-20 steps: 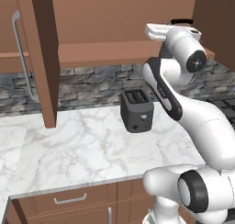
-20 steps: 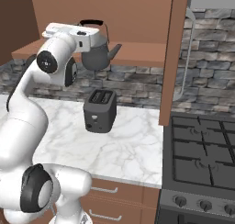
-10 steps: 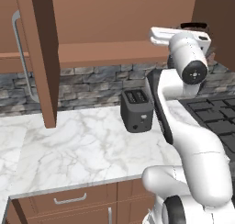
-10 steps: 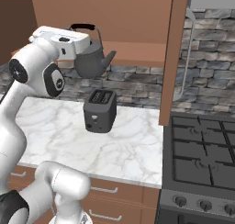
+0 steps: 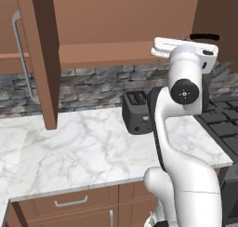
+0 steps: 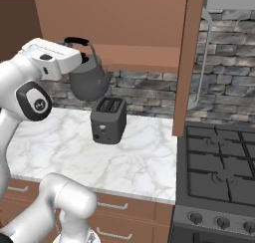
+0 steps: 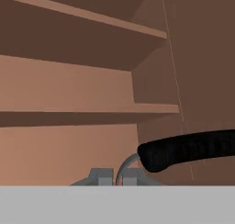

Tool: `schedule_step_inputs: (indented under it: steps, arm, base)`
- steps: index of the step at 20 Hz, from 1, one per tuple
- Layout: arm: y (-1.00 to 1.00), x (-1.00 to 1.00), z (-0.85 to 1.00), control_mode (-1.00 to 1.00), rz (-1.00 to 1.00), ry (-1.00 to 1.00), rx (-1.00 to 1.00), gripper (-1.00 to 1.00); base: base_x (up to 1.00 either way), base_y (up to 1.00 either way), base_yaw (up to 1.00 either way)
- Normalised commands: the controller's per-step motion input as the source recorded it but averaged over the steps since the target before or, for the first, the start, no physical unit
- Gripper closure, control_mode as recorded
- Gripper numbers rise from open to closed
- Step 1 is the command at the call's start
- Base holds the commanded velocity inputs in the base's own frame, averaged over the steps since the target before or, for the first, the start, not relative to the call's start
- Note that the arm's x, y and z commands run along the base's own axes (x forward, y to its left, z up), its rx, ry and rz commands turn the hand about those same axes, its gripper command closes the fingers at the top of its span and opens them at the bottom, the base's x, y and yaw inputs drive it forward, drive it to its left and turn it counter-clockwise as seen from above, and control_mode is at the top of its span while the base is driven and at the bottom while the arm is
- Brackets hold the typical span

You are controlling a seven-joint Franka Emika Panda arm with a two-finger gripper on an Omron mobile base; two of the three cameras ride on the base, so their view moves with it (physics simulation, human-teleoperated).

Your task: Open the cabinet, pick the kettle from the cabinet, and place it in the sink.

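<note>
The cabinet (image 5: 107,54) hangs open, with one door (image 5: 42,58) swung out at the left and the other door (image 6: 187,62) standing out near the stove. My gripper (image 6: 78,49) is shut on the black arched handle (image 6: 77,40) of the dark-grey kettle (image 6: 88,80). The kettle hangs upright in front of the cabinet's lowest shelf, higher than the toaster. In the hand view the gripper (image 7: 118,176) pinches the thin grey end of the handle (image 7: 188,149), with bare shelves behind. From the left base view the handle top (image 5: 204,36) peeks over the hand and the spout shows to its right. The sink is out of view.
A black two-slot toaster (image 6: 107,120) stands on the white marble counter (image 6: 139,157) lower than the kettle and off to its side. A black stove (image 6: 219,172) lies to the right of the counter. The open door's long silver handle (image 6: 199,62) juts toward the stove side.
The arm has drawn back from the cabinet with the kettle, which has come out of the shelf and sunk a little lower. The toaster and the doors have not moved.
</note>
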Motion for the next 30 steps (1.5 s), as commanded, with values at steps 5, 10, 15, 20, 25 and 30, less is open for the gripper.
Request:
schedule_step_inputs:
  steps: [5,10,15,20,25,30]
  arm:
    - [-0.12,-0.34,-0.34,-1.0,-0.07,0.04,0.0,1.0]
    - [-0.13,-0.18,-0.31,-1.0,-0.03,0.06,0.01,1.0]
    - [-0.1,-0.01,-0.18,-1.0,-0.12,0.06,0.08,1.0]
    - [-0.04,-0.01,-0.19,-1.0,-0.14,0.07,0.09,1.0]
    - [-0.01,0.0,-0.25,-1.0,-0.12,0.03,0.11,1.0]
    - [-0.08,0.05,-0.35,-1.0,-0.02,0.12,0.13,1.0]
  base:
    - [0.0,0.0,0.0]
    - [0.0,0.0,0.0]
    - [0.0,0.0,0.0]
    - [0.0,0.0,0.0]
    - [0.0,0.0,0.0]
    - [0.0,0.0,0.0]
